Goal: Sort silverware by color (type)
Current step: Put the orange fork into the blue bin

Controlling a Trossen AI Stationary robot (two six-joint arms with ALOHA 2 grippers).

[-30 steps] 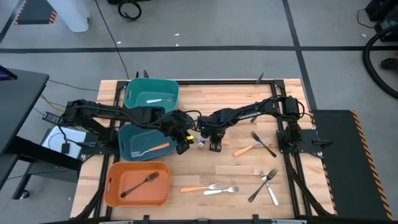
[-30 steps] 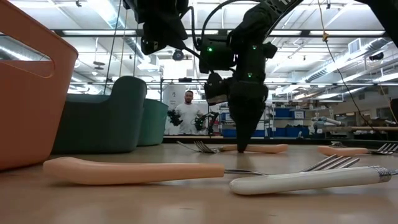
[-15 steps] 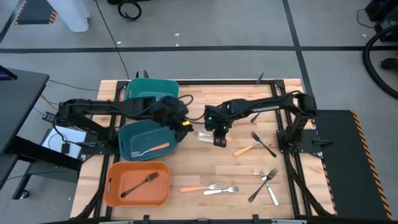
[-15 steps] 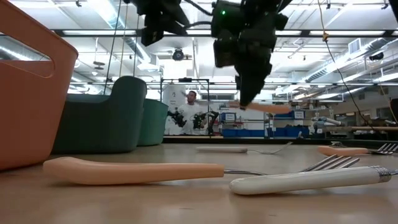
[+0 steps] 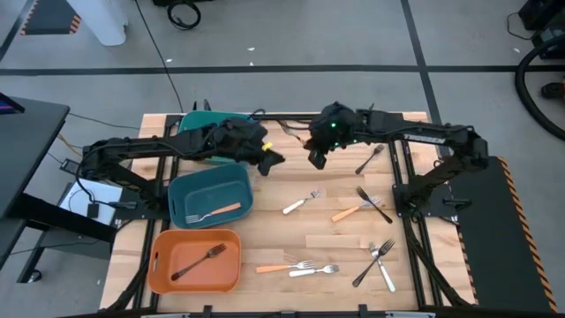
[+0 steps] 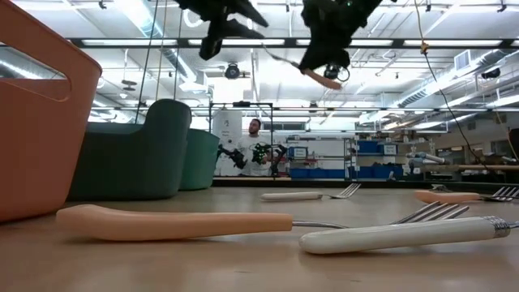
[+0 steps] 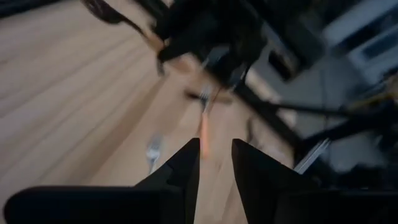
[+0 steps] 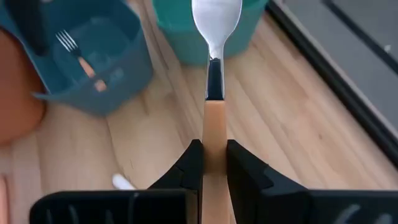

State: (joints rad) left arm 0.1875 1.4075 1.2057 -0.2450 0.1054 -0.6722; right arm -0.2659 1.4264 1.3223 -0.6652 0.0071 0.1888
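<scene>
My right gripper hangs high over the table's far middle, shut on an orange-handled spoon. The spoon's metal head points toward the teal bins. My left gripper hovers just left of it, open by a narrow gap with nothing between its fingers. The blue-teal bin holds an orange-handled fork. A black fork lies in the orange bin. The left arm partly hides the far teal bin. My right gripper pinches the spoon's orange handle between its two fingers. The spoon runs along the fingers and sticks out ahead of them, head foremost. The fingers slant downward. The spoon is lifted clear of the table.
Loose forks lie flat on the wood: a white one at the middle, an orange and a black one, a black one at the far right, an orange and a white one, and two near the front right.
My right gripper has risen from the table top with the orange-handled spoon and gone toward the far edge, tipping up. A white fork stays lying at the middle. My left gripper has risen and moved toward the far edge.
</scene>
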